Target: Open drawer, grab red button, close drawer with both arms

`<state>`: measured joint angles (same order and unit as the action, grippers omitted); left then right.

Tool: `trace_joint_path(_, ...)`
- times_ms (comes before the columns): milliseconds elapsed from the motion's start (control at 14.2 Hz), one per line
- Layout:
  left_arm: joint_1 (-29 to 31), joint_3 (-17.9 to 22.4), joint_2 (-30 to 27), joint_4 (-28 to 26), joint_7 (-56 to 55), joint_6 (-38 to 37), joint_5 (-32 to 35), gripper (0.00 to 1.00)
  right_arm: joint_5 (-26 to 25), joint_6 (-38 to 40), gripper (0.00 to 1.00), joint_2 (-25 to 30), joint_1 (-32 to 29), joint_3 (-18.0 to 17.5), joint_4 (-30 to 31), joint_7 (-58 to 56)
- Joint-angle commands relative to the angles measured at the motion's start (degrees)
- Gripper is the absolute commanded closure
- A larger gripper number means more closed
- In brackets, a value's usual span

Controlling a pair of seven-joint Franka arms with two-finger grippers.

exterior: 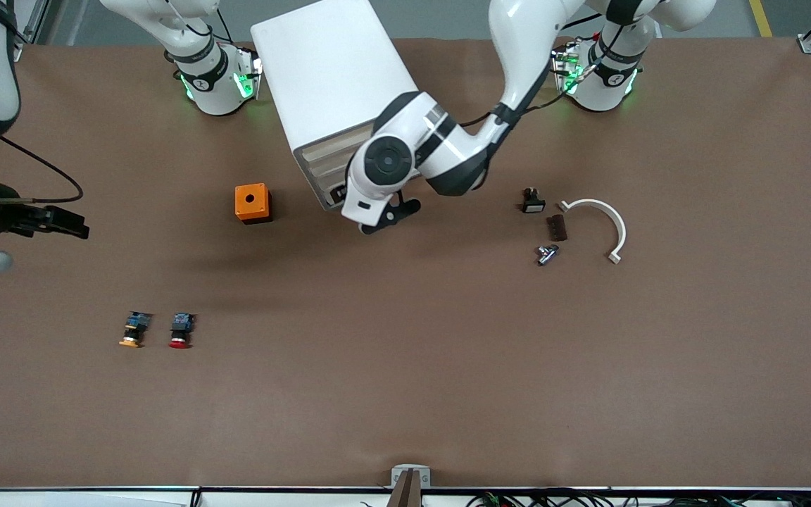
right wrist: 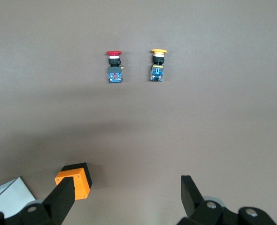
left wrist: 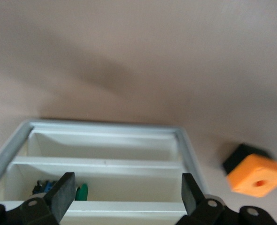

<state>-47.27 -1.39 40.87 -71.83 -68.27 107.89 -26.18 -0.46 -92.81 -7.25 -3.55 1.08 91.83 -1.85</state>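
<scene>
The white cabinet (exterior: 328, 70) stands between the arm bases, its drawer fronts (exterior: 315, 167) facing the front camera. My left gripper (exterior: 386, 215) is open right at those fronts. In the left wrist view its fingers (left wrist: 62, 195) straddle a drawer (left wrist: 105, 180) that shows something green and blue inside. I cannot tell how far it is pulled out. The red-capped button (exterior: 180, 330) lies on the table toward the right arm's end, nearer the front camera. My right gripper (exterior: 76, 225) is open and empty, up over that end. The right wrist view shows the button (right wrist: 113, 65) ahead.
An orange-capped button (exterior: 133, 329) lies beside the red one. An orange cube (exterior: 252, 203) with a round hole sits beside the cabinet front. A small black part (exterior: 532, 201), a brown piece (exterior: 557, 227), a metal part (exterior: 546, 253) and a white curved piece (exterior: 606, 222) lie toward the left arm's end.
</scene>
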Motion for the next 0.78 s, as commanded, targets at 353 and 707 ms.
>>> trace_joint_path(353,13.7,0.0,-8.1,-1.4,-0.8,-0.6,-0.2,0.01,0.4,2.4,0.00,-0.6,-1.4,-0.9,-4.5,0.0)
trace_joint_path(707,18.2,-0.1,-8.8,-1.4,-1.1,-1.4,0.3,0.01,-0.1,6.1,0.00,-1.0,-1.4,-1.0,-10.6,-0.4)
